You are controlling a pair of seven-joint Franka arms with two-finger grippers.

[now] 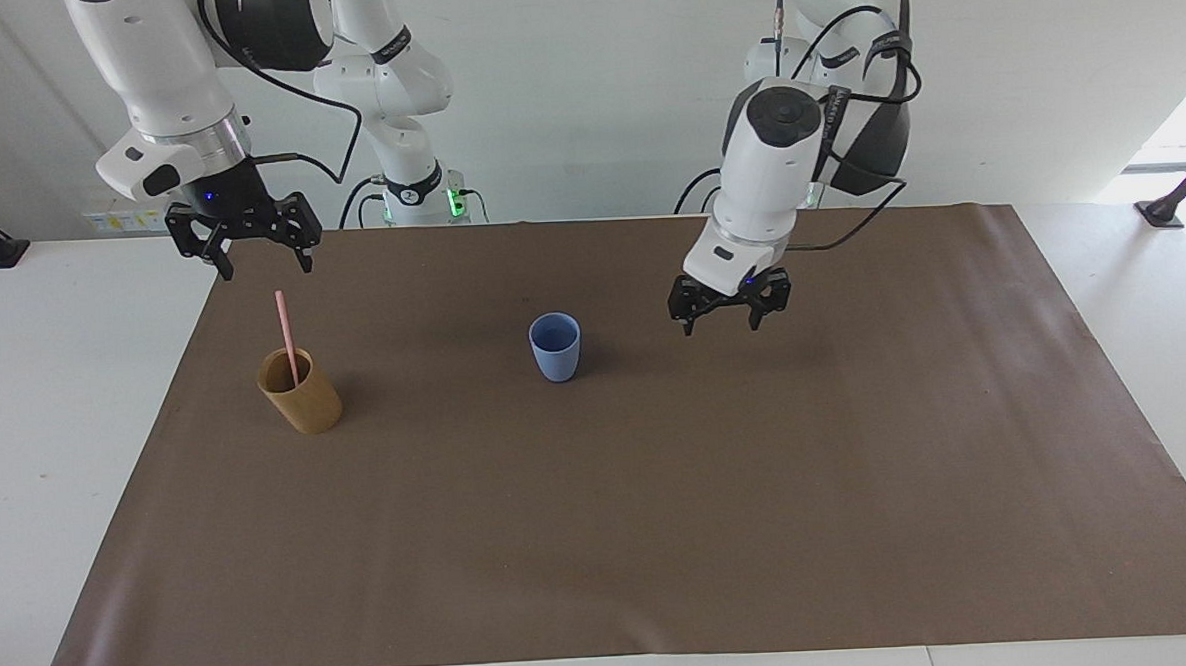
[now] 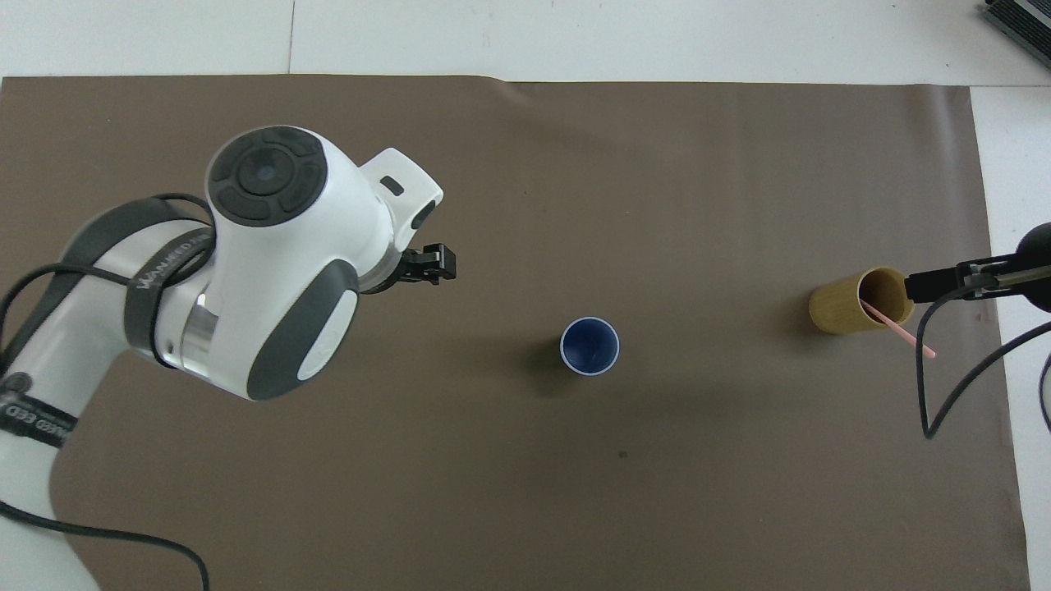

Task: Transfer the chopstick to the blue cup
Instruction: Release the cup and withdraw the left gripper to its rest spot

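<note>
The blue cup (image 1: 556, 347) (image 2: 589, 345) stands upright and alone near the middle of the brown mat (image 1: 662, 530). One pale-pink chopstick (image 1: 284, 331) (image 2: 899, 331) leans in the tan holder (image 1: 300, 391) (image 2: 846, 304) toward the right arm's end. My left gripper (image 1: 719, 317) hangs open and empty over the mat, beside the blue cup toward the left arm's end and apart from it. My right gripper (image 1: 246, 253) hangs open and empty high over the mat's edge, close by the holder and above the chopstick's top.
The brown mat covers most of the white table (image 1: 45, 397). In the overhead view the left arm's wrist (image 2: 279, 246) covers part of the mat. A black cable (image 2: 924, 386) dangles from the right arm near the holder.
</note>
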